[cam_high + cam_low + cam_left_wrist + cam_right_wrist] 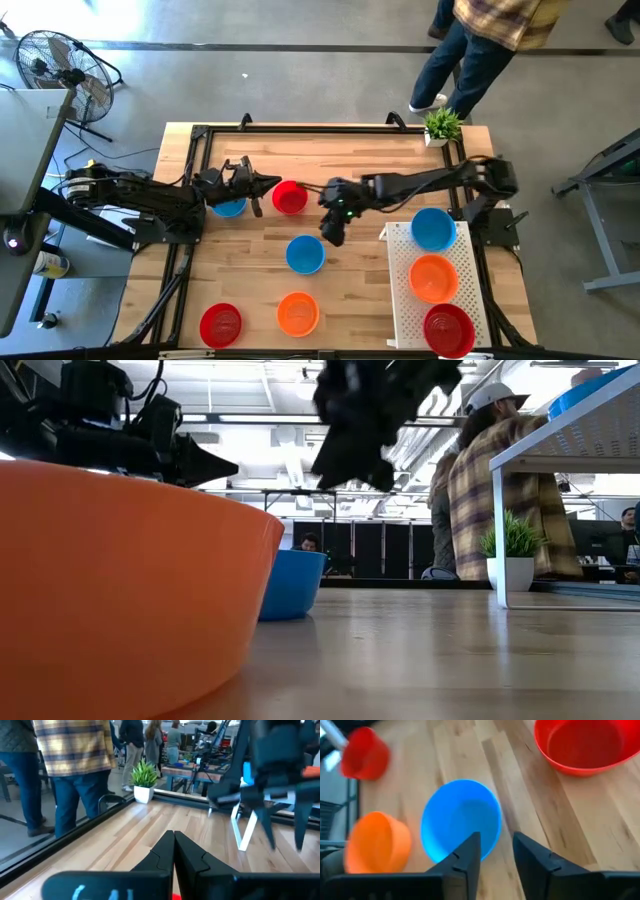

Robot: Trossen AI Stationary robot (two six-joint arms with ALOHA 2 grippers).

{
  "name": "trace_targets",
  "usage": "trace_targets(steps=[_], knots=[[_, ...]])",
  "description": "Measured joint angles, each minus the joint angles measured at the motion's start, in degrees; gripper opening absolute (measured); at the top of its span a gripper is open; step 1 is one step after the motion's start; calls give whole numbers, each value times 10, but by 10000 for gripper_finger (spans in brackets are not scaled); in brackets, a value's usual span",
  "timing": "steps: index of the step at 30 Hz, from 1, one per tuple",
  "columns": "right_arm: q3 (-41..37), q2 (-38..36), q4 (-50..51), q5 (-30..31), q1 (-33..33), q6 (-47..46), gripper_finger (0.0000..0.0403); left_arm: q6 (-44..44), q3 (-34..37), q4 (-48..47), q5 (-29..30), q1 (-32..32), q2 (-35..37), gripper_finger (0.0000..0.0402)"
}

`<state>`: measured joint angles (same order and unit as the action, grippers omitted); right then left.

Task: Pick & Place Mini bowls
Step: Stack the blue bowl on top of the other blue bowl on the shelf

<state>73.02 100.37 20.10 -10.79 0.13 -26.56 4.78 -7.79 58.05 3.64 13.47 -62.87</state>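
Note:
Several mini bowls lie on the wooden table: a red one (pixel 290 197) at the middle, a blue one (pixel 305 254), an orange one (pixel 297 313), a red one (pixel 220 325) and a blue one (pixel 228 207) under my left arm. My right gripper (pixel 333 232) hangs open above the table between the middle red bowl and the blue bowl (pixel 461 820). In its wrist view that bowl lies just ahead of the fingertips (pixel 475 842). My left gripper (pixel 268 184) is shut and points level at the red bowl's left side. It hangs above bowl height in the low view (pixel 215 465).
A white perforated tray (pixel 400 300) at the right holds a blue (pixel 433 228), an orange (pixel 433 277) and a red bowl (pixel 448 330). A small potted plant (pixel 441 126) stands at the far right corner. A person in a plaid shirt (pixel 500 20) stands beyond the far edge.

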Motion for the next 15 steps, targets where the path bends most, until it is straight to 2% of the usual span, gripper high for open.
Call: trace_targets(steps=[3,9,15], knots=[[23,47,2,7,3,-2,117,0,0,1,0,0,0,0],[62,126,8,23,16,-2,118,-4,0,-4,0,0,0,0],[86,165,9,32,17,0,112,-4,0,-7,0,0,0,0]])
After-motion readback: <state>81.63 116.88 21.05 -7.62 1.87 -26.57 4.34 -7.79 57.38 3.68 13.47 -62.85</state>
